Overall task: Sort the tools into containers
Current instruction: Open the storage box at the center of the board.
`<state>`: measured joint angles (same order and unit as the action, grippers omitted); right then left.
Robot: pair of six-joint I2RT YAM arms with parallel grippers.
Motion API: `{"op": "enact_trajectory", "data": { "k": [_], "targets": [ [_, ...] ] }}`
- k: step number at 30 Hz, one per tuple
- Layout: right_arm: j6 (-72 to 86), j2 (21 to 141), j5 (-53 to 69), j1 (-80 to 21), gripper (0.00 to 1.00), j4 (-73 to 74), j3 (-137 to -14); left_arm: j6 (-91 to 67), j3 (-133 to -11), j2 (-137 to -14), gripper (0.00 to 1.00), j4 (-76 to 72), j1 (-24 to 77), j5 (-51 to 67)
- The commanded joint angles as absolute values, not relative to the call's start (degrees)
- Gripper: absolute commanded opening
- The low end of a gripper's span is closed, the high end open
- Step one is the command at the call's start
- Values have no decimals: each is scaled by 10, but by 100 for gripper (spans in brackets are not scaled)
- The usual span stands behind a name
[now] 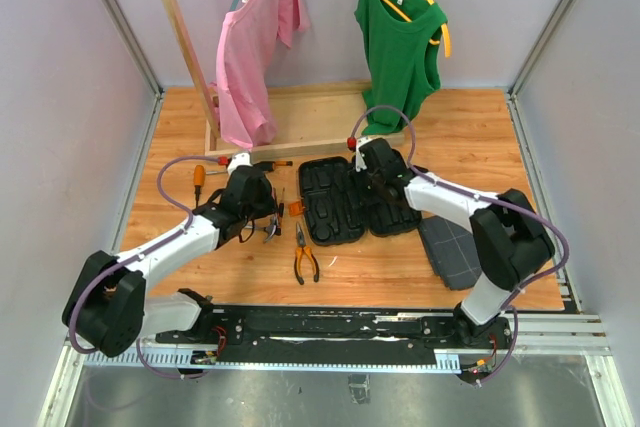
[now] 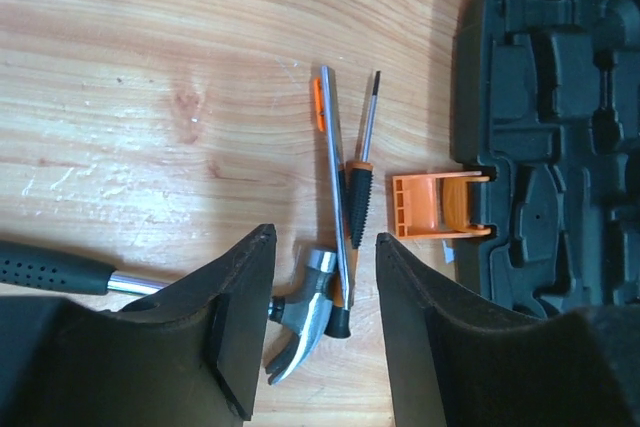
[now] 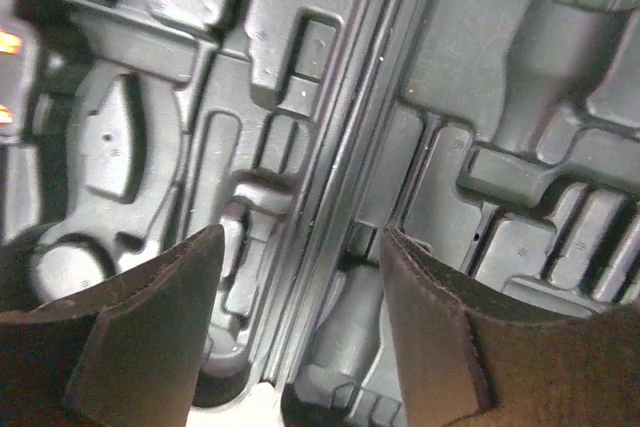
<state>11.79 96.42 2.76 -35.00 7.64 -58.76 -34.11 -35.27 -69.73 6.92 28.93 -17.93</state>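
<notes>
- Top view: the tool case (image 1: 335, 207) lies opened flat at mid-table with both moulded halves facing up, which leaves every slot reachable from above. No tool shows in it, so the sorting looks barely begun.
- The tools lie on the wood to its left. The orange-handled pliers (image 1: 305, 259) are toward the front, one screwdriver (image 1: 198, 177) is well off to the far left, and others sit under the left arm.
- The left gripper (image 1: 270, 219) hangs over that cluster and the right gripper (image 1: 383, 187) over the case. It seems that one arm fetches and the other tends the case.
- Left wrist view: the jaws stand moderately apart and hold nothing. The hammer (image 2: 300, 325) rests on the table with its head between the fingers (image 2: 235, 337), its handle running off to the left.
- A black-and-orange screwdriver (image 2: 357, 197) and a long thin metal shaft (image 2: 333, 167) lie right against the hammer head. The pose probably straddles the head for a pick, though the crowded shafts could get caught too.
- The orange latch (image 2: 435, 205) juts from the case edge toward these tools.
- Right wrist view: the jaws are wide and hold nothing, straddling the hinge line (image 3: 340, 147) between the two halves, with vacant slots on either side. This is likely to steady the case, but whether the fingers touch it cannot be told.
</notes>
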Motion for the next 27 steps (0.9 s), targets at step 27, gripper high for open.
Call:
{"op": "enact_trajectory", "data": {
  "k": [27],
  "targets": [
    [252, 616, -112, -315, 99, 61, -348, -376, -365, -687, 49, 128, 365, -105]
  ]
}}
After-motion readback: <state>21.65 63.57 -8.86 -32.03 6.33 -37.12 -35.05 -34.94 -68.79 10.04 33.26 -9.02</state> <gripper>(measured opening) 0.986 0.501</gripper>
